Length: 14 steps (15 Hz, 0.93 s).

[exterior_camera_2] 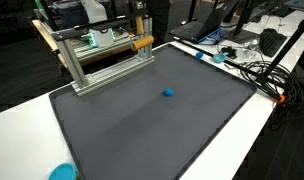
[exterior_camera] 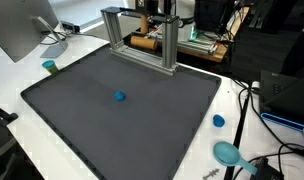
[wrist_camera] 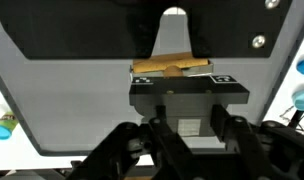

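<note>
In the wrist view my gripper (wrist_camera: 189,128) comes in from the bottom, its dark fingers (wrist_camera: 162,135) shut either side of the lower part of a black block (wrist_camera: 187,95) that carries a white label. Just beyond the block lies a wooden dowel (wrist_camera: 172,67). In both exterior views the gripper's fingers are out of sight, high over an aluminium frame (exterior_camera: 169,45) (exterior_camera_2: 77,62) that holds the dowel (exterior_camera: 144,42) (exterior_camera_2: 142,43). A small blue ball (exterior_camera: 119,97) (exterior_camera_2: 168,93) rests alone on the dark mat (exterior_camera: 112,135) (exterior_camera_2: 152,135), well away from the gripper.
A teal cup (exterior_camera: 49,67), a blue cap (exterior_camera: 218,121) and a teal dish (exterior_camera: 228,153) (exterior_camera_2: 62,172) lie on the white table around the mat. A monitor (exterior_camera: 17,30) stands at one corner. Cables (exterior_camera: 257,110) (exterior_camera_2: 254,70) trail along one side.
</note>
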{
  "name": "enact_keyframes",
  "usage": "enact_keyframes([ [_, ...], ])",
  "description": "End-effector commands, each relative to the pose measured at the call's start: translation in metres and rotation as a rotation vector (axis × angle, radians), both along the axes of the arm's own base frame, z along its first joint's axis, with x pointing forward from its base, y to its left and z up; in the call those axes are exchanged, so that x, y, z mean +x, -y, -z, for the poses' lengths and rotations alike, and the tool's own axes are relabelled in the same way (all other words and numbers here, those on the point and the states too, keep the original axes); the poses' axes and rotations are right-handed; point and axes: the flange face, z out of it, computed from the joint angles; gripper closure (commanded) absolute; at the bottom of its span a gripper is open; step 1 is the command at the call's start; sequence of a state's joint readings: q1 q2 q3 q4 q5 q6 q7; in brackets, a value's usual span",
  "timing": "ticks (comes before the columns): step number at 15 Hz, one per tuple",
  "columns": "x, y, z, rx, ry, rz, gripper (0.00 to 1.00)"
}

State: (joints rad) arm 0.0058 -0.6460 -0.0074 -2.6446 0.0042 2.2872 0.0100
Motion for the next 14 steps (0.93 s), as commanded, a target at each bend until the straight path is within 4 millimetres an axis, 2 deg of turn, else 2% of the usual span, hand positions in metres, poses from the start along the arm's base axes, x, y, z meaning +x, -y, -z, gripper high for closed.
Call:
enact_keyframes([
  [1, 0.054, 0.002, -0.006, -0.056, 0.048, -0.018, 0.79],
  [6, 0.141, -0.013, 0.010, -0.040, -0.006, 0.000, 0.79],
  [11, 0.213, -0.032, 0.055, -0.091, -0.048, 0.106, 0.79],
  [12, 0.222, -0.028, 0.059, -0.084, -0.082, 0.136, 0.79],
  [13, 0.195, -0.031, 0.059, -0.072, -0.057, 0.087, 0.54],
  [14, 0.206, -0.030, 0.068, -0.069, -0.075, 0.103, 0.54],
])
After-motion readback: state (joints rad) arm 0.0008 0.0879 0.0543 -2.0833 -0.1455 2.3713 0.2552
